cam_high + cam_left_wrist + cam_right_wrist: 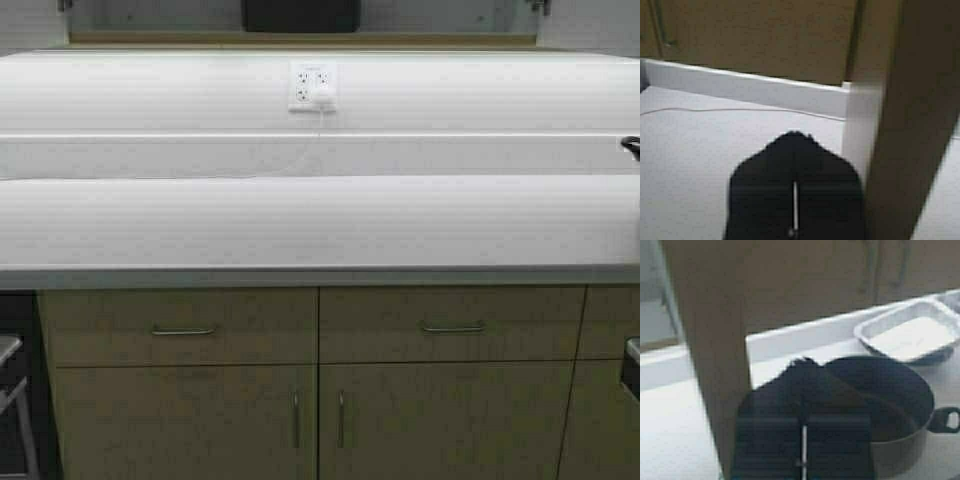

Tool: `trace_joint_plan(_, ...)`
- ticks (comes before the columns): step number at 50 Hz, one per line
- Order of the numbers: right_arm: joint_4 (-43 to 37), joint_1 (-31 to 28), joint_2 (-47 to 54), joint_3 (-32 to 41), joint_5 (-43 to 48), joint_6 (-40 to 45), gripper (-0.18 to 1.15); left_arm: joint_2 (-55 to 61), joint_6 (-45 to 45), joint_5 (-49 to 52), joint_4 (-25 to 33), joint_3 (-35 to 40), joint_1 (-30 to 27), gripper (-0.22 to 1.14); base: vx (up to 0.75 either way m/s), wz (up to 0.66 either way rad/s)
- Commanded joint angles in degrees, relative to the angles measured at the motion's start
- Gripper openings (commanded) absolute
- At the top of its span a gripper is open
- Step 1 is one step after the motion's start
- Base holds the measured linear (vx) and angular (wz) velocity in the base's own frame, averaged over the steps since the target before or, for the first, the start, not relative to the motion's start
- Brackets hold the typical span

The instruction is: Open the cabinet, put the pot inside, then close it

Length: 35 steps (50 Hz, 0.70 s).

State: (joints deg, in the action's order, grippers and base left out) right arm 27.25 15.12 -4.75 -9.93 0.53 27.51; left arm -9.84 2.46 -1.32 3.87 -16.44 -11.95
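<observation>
**Pot on the cabinet shelf, doors not shut**

Pot shows only as a dark block at the top edge of the high view, inside the cabinet. Its handles are out of sight. We judge it rigid metal, fairly heavy and wide, with slick walls. If it needs a nudge, we'd take the two side loops, one per arm, not the rim.

Left gripper is up beside a tan door, with the counter below. Right gripper is beside the other door. We can tell the jaws are closed on both.

Below the right wrist sit a grey pot and a foil tray. They're not ours. Closing looks like the remaining step.
</observation>
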Motion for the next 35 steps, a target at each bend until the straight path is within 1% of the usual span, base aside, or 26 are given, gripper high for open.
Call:
trace_joint_plan(1,0.26,-7.65,-3.87,-1.14,0.35,-0.44,0.06,-4.57,-0.18,-0.26,-0.18,-1.67,6.86,0.03,0.00,0.00)
trace_joint_plan(6,0.26,-11.78,-7.03,-3.96,0.35,-0.44,0.06,-7.73,-0.26,-0.26,-0.09,-4.31,9.93,0.03,0.00,-0.02)
trace_joint_plan(11,0.35,-16.61,-11.25,-8.61,0.26,-0.53,0.06,-11.87,-0.18,-0.18,-0.26,-8.35,12.04,0.03,0.00,-0.01)
trace_joint_plan(16,0.70,-22.32,-16.17,-15.73,-0.53,-0.53,0.06,-16.00,-0.09,0.18,-0.44,-12.57,13.89,0.03,0.01,0.00)
trace_joint_plan(19,0.62,-24.61,-18.37,-20.04,-0.97,0.00,0.06,-18.46,-0.09,0.18,-0.70,-15.03,15.12,0.03,0.02,0.02)
trace_joint_plan(22,0.44,-25.66,-20.04,-23.64,-0.88,0.97,0.06,-20.39,-0.09,0.18,-1.23,-16.79,16.35,0.03,0.02,0.01)
trace_joint_plan(27,-0.09,-26.63,-22.41,-27.69,-0.97,1.58,0.06,-21.36,-0.09,0.18,-1.76,-17.31,19.07,0.03,0.04,0.01)
trace_joint_plan(35,-0.26,-29.71,-25.66,-31.73,-1.32,2.64,0.06,-19.60,-0.09,0.09,-2.11,-15.03,22.50,0.03,0.06,0.01)
